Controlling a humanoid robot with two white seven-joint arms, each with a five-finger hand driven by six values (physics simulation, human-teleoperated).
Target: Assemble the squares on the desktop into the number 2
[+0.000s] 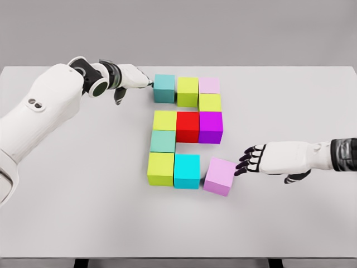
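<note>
Coloured cubes lie on the white table [83, 212]. The top row holds a teal cube [164, 87], a yellow-green cube [188, 91] and a pale pink cube [209, 85], with a yellow-green cube [210, 103] below the pink one. The middle row has a yellow cube [165, 120], a red cube [188, 126] and a purple cube [210, 127]. Below sit a mint cube [163, 141], a yellow-green cube [160, 168] and a cyan cube [187, 170]. A pink cube [219, 175] lies skewed beside the cyan one. My right hand [248, 161] is open, fingertips touching that pink cube's right side. My left hand [134, 78] points its fingers at the teal cube's left side and holds nothing.
The table's front edge runs along the bottom of the view. Bare tabletop stretches to the left, right and front of the cubes.
</note>
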